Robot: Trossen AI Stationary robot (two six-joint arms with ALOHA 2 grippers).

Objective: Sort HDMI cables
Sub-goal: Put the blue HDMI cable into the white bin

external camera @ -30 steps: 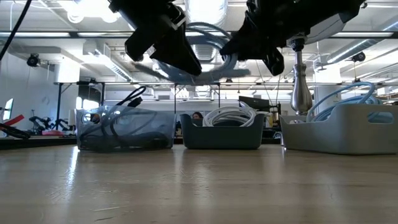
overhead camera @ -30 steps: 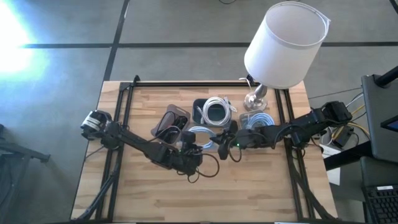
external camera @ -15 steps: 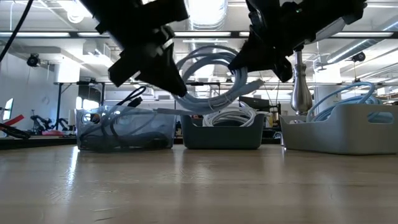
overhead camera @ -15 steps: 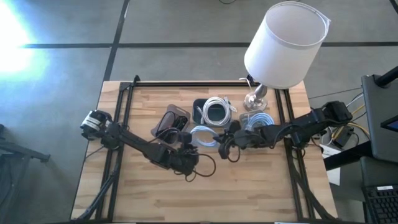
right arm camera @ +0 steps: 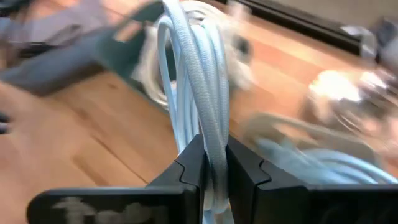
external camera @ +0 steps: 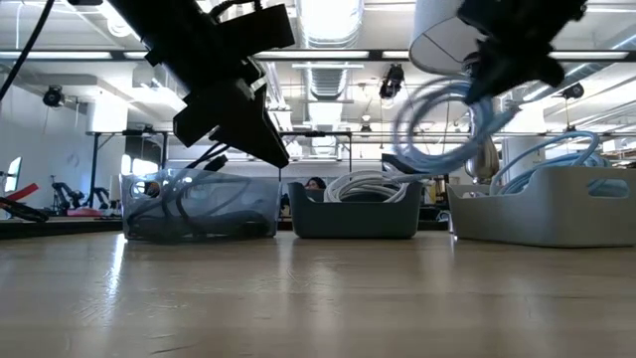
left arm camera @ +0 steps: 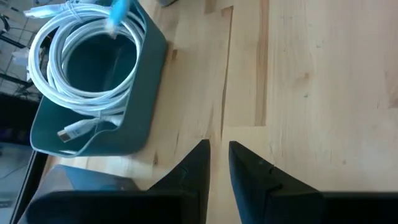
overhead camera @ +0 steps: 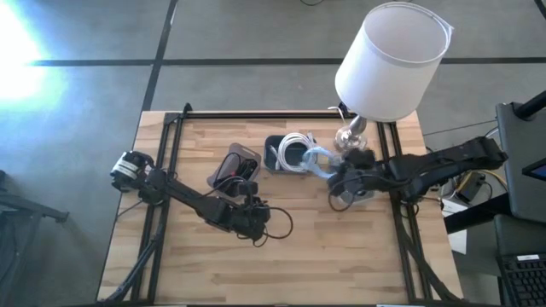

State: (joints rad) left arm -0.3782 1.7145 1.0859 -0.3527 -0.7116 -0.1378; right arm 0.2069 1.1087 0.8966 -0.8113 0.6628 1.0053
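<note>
My right gripper [overhead camera: 334, 177] is shut on a light-blue HDMI coil [overhead camera: 314, 159], held in the air between the dark teal bin [overhead camera: 271, 157] and the grey bin [overhead camera: 365, 189]. In the low view the coil [external camera: 447, 124] hangs blurred below that gripper [external camera: 497, 75]. A white coil [left arm camera: 81, 68] lies in the teal bin. Thin black cables [overhead camera: 235, 169] lie in a clear bin. More light-blue coils [external camera: 556, 159] lie in the grey bin. My left gripper [left arm camera: 219, 152] hovers over bare wood near the table's middle, with a narrow gap between its fingers and nothing in it. My right gripper pinches several strands of the light-blue coil's loop [right arm camera: 211, 146] between its two fingers. The strands run along the fingers and out past their ends. The coil is lifted clear of the table, and most of the loop hangs lower than the gripper in the low view.
A lamp with a big white shade [overhead camera: 388, 60] stands at the far right, its metal base [external camera: 482, 139] just behind the grey bin. The three bins line the far half of the table. Bare wood [overhead camera: 256, 264] fills the near half.
My right gripper has swung the light-blue coil from the table's middle, beside my left gripper, toward the right and far edges and higher, to a spot by the grey bin. The coil now hangs from the right gripper alone. My left gripper has drawn back a little toward the left.
</note>
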